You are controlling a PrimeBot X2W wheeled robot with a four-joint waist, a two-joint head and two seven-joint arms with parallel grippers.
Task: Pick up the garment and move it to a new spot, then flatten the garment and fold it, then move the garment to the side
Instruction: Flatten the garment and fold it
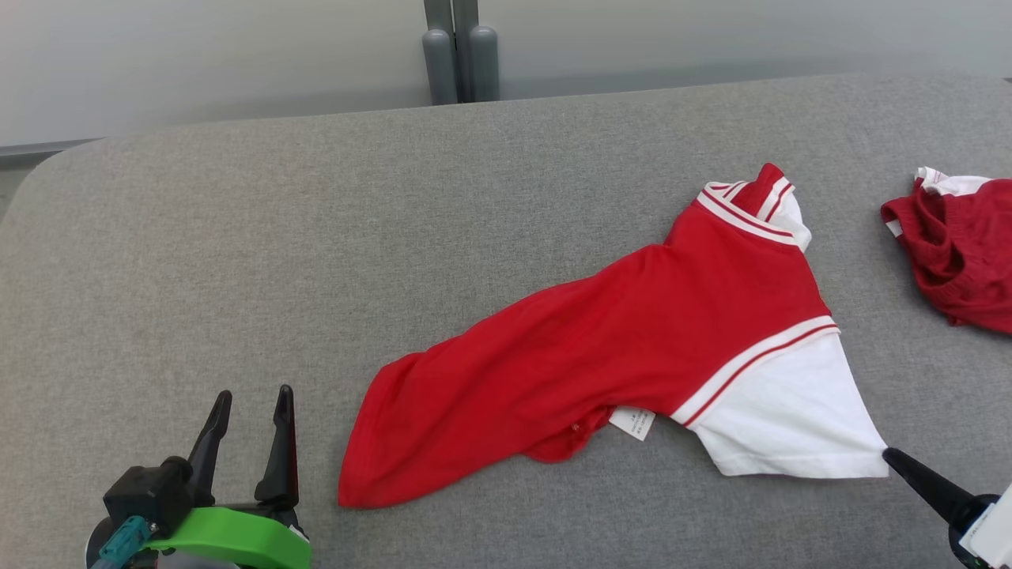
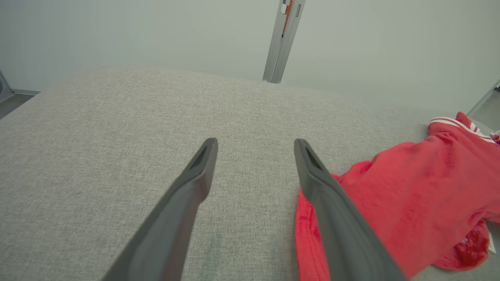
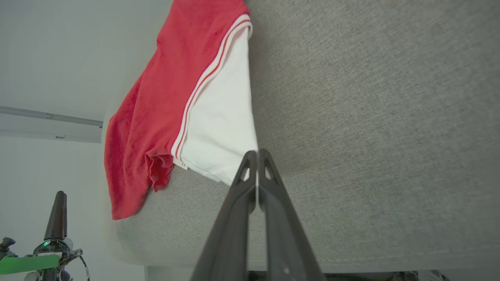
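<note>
A small white tag (image 1: 632, 421) pokes out from under the red body of the garment (image 1: 632, 332), near where the white sleeve begins. There is print on it, but it is too small to read. No other writing can be made out.

The right gripper (image 1: 892, 455) reaches in from the lower right corner of the head view, its dark fingers pressed together and clamped on the outer corner of the white sleeve, which is drawn out to a point. In the right wrist view the two fingers (image 3: 250, 183) meet at that same sleeve corner. The left gripper (image 1: 254, 393) sits at the lower left, fingers apart and pointing up the head view, with a green band (image 1: 237, 537) at its base. It holds nothing and hangs over bare fabric just beside the red hem.

The garment lies on the grey tabletop (image 1: 316, 237), right of centre. Its hem points toward the left gripper and its striped collar toward the far side. A second red and white piece of clothing (image 1: 957, 245) lies crumpled at the right edge, apart from the first. The left third of the tabletop is open, out to its rounded far left corner. Two grey posts (image 1: 458, 51) stand behind the far edge.
</note>
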